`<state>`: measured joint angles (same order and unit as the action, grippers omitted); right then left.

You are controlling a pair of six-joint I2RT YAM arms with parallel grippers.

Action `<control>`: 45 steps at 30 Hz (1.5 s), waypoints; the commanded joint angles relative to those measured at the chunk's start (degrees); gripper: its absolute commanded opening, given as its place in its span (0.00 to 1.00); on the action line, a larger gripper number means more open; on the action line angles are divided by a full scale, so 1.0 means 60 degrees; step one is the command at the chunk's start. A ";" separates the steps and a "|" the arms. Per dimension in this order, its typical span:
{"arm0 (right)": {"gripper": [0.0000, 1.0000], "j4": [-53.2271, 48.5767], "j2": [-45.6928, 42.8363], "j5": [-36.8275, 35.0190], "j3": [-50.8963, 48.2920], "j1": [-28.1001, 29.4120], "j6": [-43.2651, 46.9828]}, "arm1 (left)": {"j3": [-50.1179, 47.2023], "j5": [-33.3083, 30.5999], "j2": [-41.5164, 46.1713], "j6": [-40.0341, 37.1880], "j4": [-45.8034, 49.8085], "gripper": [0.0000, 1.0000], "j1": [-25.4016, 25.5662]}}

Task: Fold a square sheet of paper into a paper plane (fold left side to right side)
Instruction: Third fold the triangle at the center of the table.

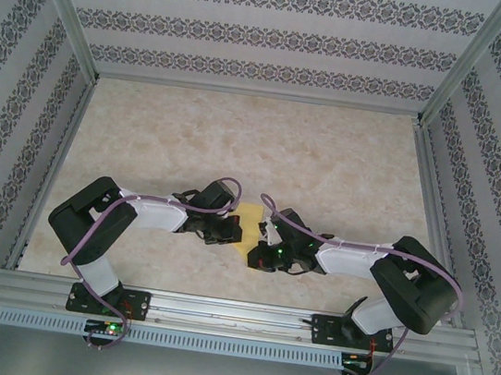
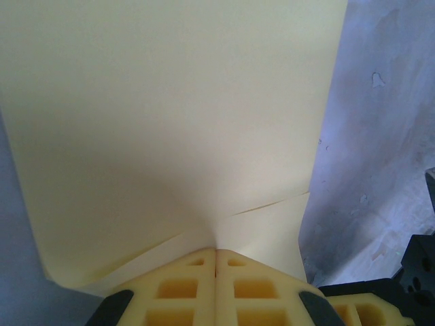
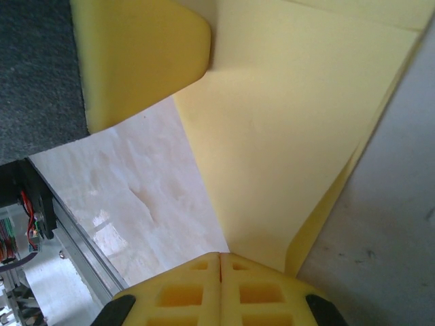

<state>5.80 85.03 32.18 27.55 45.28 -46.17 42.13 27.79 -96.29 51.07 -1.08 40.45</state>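
Desk (image 1: pixel 239 139) near edge, centre: square sheet of paper (image 1: pixel 250 220) held between both arms. Left end effector (image 2: pixel 216 252) and right end effector (image 3: pixel 219 257) each clamped fully shut on it. Likely mid-fold; next: carry left edge onto right, align, crease.

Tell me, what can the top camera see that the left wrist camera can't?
Top camera: the whole left arm and right arm, meeting over the table, with patterned walls around. Left wrist camera: up close, the yellow paper with its layered edges tucked into the shut left gripper. Both: that paper, pinched by that gripper.
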 commanded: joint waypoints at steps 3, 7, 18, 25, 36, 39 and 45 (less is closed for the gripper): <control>0.01 -0.0125 0.0212 -0.0171 -0.0171 0.0087 -0.0024 | -0.0152 -0.0800 -0.0460 -0.0078 0.0910 0.03 0.0078; 0.00 -0.0176 0.0226 -0.0222 -0.0213 0.0094 -0.0021 | -0.0152 -0.0828 -0.0453 -0.0103 0.0932 0.03 0.0071; 0.00 -0.0586 0.0076 0.0117 -0.0675 0.0086 -0.0048 | -0.0181 -0.0907 -0.0468 0.0025 0.0938 0.03 0.0071; 0.00 -0.1182 -0.0793 0.0459 -0.0886 0.0100 0.0017 | -0.0224 -0.0859 -0.0417 0.0196 0.0773 0.03 0.0078; 0.00 -0.1250 -0.2244 0.0847 -0.0327 -0.0301 -0.0097 | -0.0248 -0.0777 -0.0433 0.0294 0.0641 0.03 0.0078; 0.00 -0.1023 -0.1591 0.0534 0.0092 -0.0280 -0.0046 | -0.0210 -0.0778 -0.0451 0.0278 0.0655 0.03 0.0071; 0.00 -0.0717 -0.0252 -0.0065 0.0909 -0.0061 0.0047 | -0.0209 -0.0756 -0.0469 0.0292 0.0637 0.03 0.0070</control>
<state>0.19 81.14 34.11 30.39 44.01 -46.37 42.13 27.83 -96.40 51.96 -1.17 40.45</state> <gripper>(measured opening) 0.043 0.043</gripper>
